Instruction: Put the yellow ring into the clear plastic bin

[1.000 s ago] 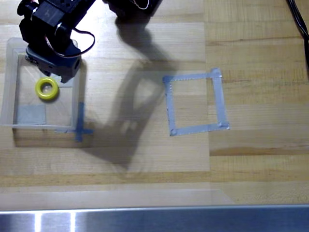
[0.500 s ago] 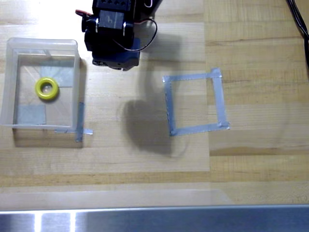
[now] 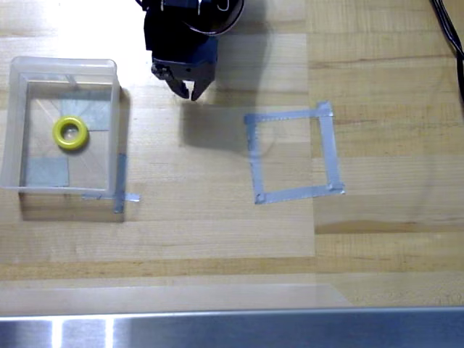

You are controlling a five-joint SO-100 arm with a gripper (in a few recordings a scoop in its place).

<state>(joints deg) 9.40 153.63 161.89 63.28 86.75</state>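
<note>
1. Overhead view: the small bright yellow doughnut-shaped ring [image 3: 70,133] lies flat on the base of the square clear plastic bin [image 3: 14,123], at 9 o'clock in frame, slightly left of the bin's centre.
2. Change: a second ago the black hand [image 3: 187,88] hung over the bin's upper edge; it has since swung away toward 12 o'clock and is now well clear of the bin.
3. Hand state: jaws slightly parted, nothing between them.
4. Judgement: ring delivered; task looks complete, only retreat remaining.
5. Surroundings: flat square outline of grey tape [image 3: 292,154] on the wooden tabletop [image 3: 217,232] right of centre, blue tape cross [image 3: 119,190] at the bin's lower right corner. Nothing blocks the arm.
</note>
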